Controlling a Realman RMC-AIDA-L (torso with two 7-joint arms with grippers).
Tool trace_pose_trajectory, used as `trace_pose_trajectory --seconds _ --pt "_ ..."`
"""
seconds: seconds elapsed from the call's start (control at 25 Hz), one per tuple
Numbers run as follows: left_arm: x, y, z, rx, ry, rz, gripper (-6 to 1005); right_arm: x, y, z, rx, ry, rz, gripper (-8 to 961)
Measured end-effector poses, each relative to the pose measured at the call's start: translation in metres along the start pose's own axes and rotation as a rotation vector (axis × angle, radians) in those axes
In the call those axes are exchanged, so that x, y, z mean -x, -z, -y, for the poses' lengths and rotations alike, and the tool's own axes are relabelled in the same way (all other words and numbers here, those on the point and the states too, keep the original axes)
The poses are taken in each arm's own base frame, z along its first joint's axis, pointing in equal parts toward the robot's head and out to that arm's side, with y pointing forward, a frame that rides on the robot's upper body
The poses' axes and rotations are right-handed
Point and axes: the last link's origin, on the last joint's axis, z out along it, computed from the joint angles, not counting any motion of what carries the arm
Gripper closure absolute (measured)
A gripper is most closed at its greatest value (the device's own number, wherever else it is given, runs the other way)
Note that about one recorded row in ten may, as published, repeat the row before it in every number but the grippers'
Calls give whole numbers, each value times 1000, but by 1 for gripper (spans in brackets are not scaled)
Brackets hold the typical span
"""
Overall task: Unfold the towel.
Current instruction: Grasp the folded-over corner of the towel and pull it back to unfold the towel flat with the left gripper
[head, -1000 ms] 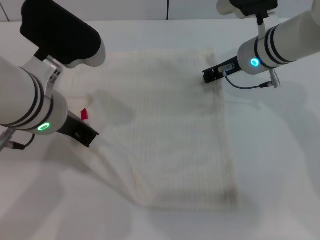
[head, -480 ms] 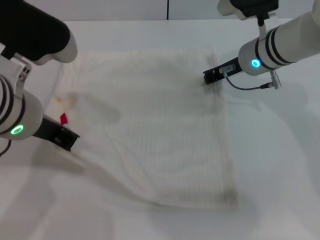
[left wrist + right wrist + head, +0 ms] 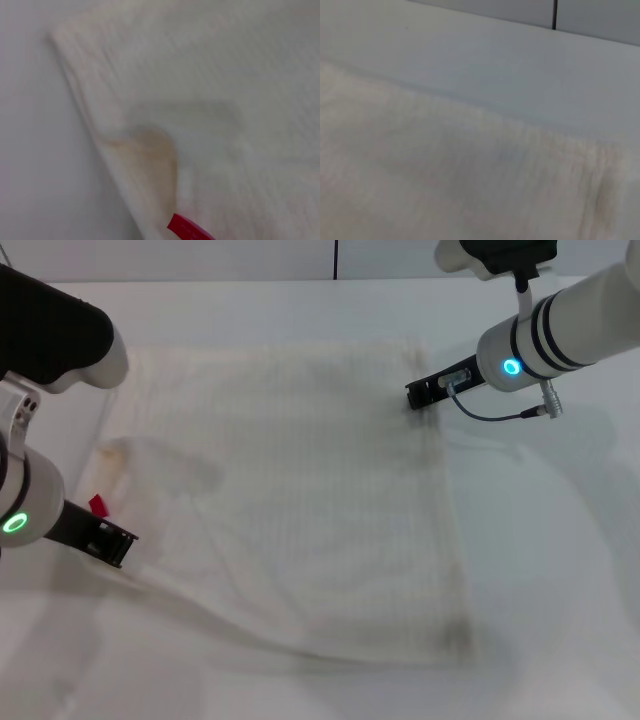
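Note:
The cream-white towel (image 3: 320, 490) lies spread over the white table, with faint ribbed stripes. Its near-left corner is lifted, and a taut fold runs from it along the front edge. My left gripper (image 3: 112, 543) is shut on that corner, beside the small red label tag (image 3: 97, 505). The left wrist view shows the towel (image 3: 225, 100) with a brownish stain and the tag (image 3: 190, 230). My right gripper (image 3: 415, 397) rests at the towel's far right edge. The right wrist view shows the towel's surface (image 3: 445, 185) up close.
The white table (image 3: 560, 560) extends to the right of and in front of the towel. A wall with a dark vertical seam (image 3: 334, 258) stands behind the table's back edge. A grey cable (image 3: 500, 415) hangs from the right wrist.
My left gripper has moved left and toward the front with the tagged corner, drawing the folded layer open. The right gripper has not moved.

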Motion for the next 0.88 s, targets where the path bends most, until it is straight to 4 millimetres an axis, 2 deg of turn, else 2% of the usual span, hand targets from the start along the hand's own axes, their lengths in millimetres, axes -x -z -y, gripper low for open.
trace_pose_trajectory --seconds 0.88 --pt "2 -1 2 0 10 13 898 -1 0 0 1 -8 -3 943"
